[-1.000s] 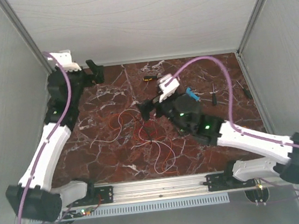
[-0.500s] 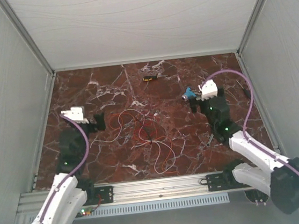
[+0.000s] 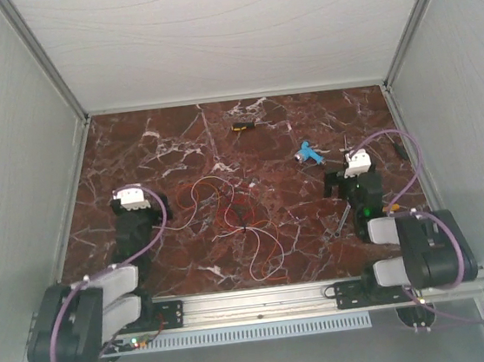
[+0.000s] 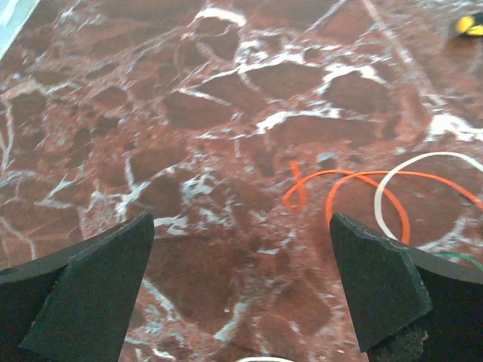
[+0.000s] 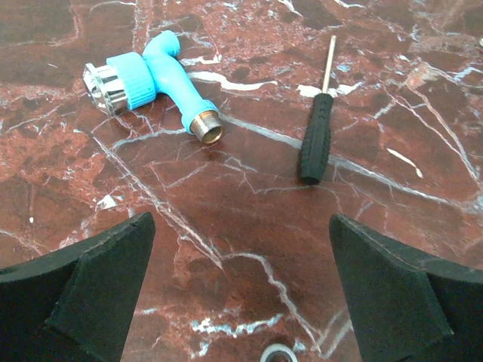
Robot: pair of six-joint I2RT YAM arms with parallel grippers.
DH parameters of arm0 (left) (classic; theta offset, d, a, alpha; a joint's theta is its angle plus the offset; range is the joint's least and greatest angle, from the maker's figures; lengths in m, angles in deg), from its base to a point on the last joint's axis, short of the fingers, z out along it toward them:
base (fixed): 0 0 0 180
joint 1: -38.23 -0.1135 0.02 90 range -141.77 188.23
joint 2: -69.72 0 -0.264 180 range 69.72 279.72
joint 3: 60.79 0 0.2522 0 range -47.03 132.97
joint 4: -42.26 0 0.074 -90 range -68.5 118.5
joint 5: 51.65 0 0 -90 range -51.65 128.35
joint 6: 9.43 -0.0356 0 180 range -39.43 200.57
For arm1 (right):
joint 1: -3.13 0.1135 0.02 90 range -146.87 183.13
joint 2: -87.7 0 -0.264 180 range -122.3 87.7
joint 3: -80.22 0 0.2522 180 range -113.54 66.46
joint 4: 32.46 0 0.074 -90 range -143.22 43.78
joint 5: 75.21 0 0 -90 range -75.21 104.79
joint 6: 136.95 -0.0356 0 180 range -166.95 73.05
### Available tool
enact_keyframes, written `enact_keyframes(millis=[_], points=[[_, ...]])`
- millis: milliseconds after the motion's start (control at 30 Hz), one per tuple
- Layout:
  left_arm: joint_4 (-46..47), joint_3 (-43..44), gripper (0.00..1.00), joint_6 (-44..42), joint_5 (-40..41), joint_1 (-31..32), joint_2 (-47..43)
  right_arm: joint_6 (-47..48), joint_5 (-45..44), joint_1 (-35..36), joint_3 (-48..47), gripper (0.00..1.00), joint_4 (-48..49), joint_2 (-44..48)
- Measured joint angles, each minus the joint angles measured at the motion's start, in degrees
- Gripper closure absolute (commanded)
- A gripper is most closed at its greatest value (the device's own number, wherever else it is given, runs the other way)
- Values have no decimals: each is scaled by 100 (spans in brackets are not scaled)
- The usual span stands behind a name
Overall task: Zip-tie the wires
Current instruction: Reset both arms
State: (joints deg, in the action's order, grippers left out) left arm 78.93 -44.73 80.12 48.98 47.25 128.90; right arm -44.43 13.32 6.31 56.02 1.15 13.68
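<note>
wires (image 3: 240, 227): thin red, orange and white strands in loose loops

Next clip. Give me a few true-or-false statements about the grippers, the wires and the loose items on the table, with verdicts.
1. The left gripper and right gripper are both open and empty. True.
2. The wires lie in loose loops on the table, between the two grippers. True.
3. The right gripper holds the screwdriver. False: it lies on the table ahead of the open jaws.
4. The blue fitting sits among the wires. False: it lies apart from them, on the right, near the screwdriver.
</note>
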Motion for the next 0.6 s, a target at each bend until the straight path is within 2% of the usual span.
enact_keyframes(millis=[100, 200, 367, 433, 600], points=[[713, -68, 1, 87, -256, -393, 798, -96, 262, -127, -61, 2, 597, -577], [1202, 55, 1, 275, -887, -898, 1397, -227, 590, -341, -297, 2, 1104, -1355], [2568, 302, 0, 553, -1725, -1449, 2632, -258, 1196, -509, -610, 2, 1080, -1609], [2577, 363, 0, 577, -2050, -1534, 2944, -258, 1342, -509, -710, 2, 1088, -1609], [2402, 828, 0, 518, -2470, -1460, 2999, -258, 1502, -507, -752, 2, 1080, -1609]])
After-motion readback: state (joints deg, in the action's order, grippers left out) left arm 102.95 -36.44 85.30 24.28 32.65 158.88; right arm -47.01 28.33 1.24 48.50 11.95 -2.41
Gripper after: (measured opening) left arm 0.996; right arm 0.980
